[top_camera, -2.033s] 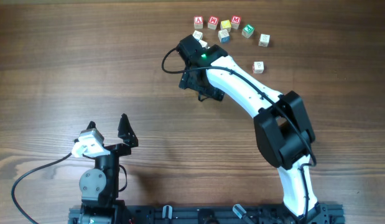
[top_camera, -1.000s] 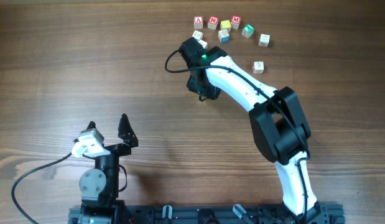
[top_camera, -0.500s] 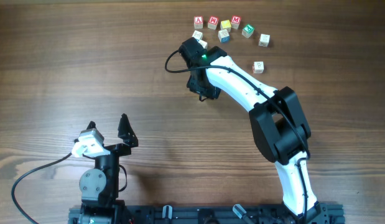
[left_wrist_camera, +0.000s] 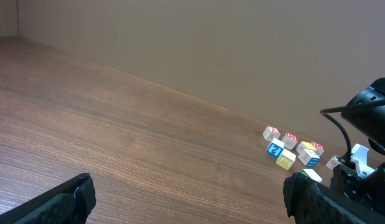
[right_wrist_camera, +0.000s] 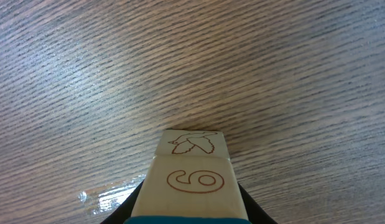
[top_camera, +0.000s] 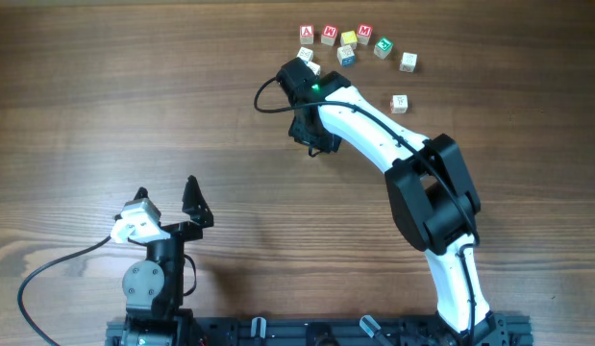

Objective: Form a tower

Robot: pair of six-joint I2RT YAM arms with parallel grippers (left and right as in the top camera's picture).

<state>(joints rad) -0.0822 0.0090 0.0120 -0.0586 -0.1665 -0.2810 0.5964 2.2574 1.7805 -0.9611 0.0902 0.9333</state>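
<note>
In the right wrist view the tower (right_wrist_camera: 191, 168) stands on the wood. Its lower cube shows a bird drawing, the pale cube above it a red 6, and a teal edge sits at the frame's bottom. My right gripper (right_wrist_camera: 191, 205) is shut on the tower, with black fingers (right_wrist_camera: 135, 202) pressed against both sides of the 6 cube. From overhead, the right gripper (top_camera: 311, 135) hides the tower. My left gripper (top_camera: 165, 204) (left_wrist_camera: 192, 199) rests open near the front left, nothing between its fingers.
Several loose letter cubes (top_camera: 348, 38) lie in a cluster at the far edge, seen too from the left wrist as loose cubes (left_wrist_camera: 285, 149). One single cube (top_camera: 400, 103) lies right of the right arm. A black cable (top_camera: 268, 96) loops beside the right wrist.
Two seconds ago the right gripper sat slightly further left; it has shifted a little right. Over the last second nothing visibly moved overhead.
</note>
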